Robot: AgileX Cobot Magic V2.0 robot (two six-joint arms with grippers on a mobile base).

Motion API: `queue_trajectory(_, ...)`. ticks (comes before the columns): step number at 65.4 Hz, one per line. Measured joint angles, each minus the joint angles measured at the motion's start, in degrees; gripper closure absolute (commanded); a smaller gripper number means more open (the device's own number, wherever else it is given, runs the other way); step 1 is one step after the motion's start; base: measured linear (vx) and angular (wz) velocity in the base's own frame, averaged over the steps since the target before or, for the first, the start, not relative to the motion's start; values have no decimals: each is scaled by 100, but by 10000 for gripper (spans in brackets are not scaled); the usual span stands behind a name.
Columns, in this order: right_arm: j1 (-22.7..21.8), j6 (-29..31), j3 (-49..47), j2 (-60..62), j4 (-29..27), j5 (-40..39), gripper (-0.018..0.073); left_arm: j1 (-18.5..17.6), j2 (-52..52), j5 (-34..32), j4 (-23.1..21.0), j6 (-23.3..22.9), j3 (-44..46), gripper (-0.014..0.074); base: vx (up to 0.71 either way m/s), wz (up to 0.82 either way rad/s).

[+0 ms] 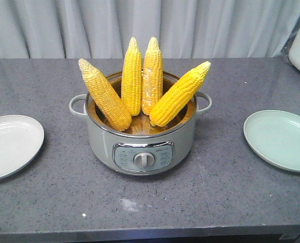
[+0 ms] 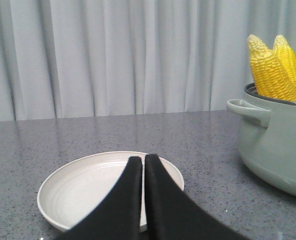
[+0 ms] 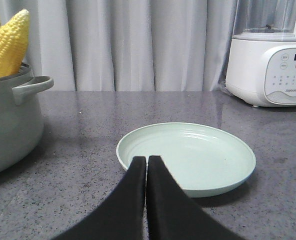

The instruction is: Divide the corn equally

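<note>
Corn (image 1: 132,76): four husked yellow cobs stand butt-down in the pot with their tips up, fanned out. The two middle cobs are near upright and side by side. The outer two lean outward over the rim, one to the left and one to the right.
Pot (image 1: 101,142): grey-green, with a dial panel on its front wall and a handle on each side. It sits mid-bench between the two plates.
Bench (image 1: 215,197): dark grey, speckled.
White plate (image 1: 10,144): left of the pot, well apart from it.
Green plate (image 1: 281,139): right of the pot, well apart from it.
Left claw (image 2: 144,165): fingers pressed together with nothing between them, in front of the white plate's near rim.
Right claw (image 3: 147,164): fingers pressed together, holding nothing, in front of the green plate's near rim.
White appliance (image 3: 270,65): at the bench's back right, in front of the curtain.
</note>
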State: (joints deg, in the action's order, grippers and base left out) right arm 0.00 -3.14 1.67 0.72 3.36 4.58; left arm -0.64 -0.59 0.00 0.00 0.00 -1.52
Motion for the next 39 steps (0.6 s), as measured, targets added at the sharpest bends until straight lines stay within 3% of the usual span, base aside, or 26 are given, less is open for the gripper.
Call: queue_trajectory(39, 0, 0, 0, 0, 0, 0, 570, 0, 0, 0, 0, 0, 0, 603, 0, 0)
